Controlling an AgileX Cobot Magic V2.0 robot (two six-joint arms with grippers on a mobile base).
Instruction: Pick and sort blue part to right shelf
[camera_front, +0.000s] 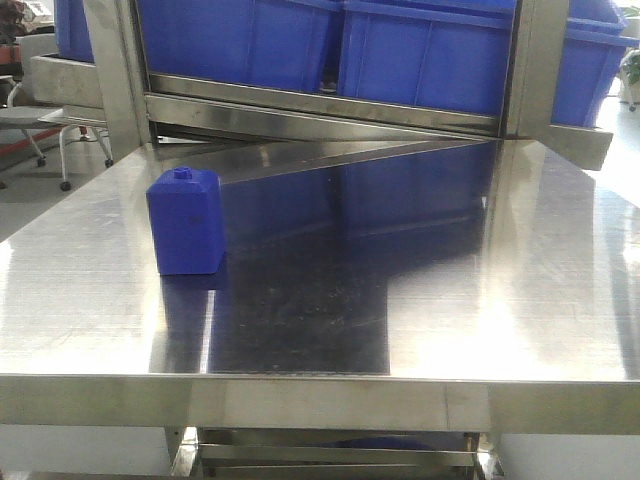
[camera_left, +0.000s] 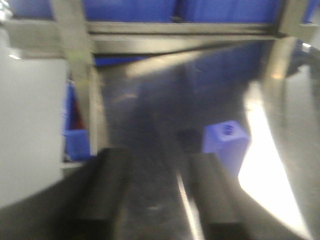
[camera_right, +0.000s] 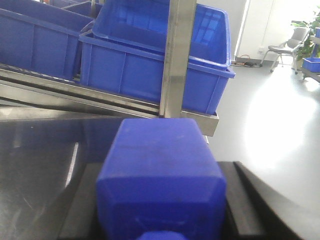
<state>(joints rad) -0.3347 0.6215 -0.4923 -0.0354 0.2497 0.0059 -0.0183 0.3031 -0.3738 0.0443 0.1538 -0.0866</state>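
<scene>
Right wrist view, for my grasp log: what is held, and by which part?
The right gripper holds the solid-blue bottle-shaped plastic part by opposite sides of its square body, cap end toward the camera.

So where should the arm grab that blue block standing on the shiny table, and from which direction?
Pinch the blue block across two opposite flat sides of its square body, coming down from above. It stands upright on the steel table with bare surface all round, so nothing blocks a descent; the button on top looks too small to hold securely.
</scene>
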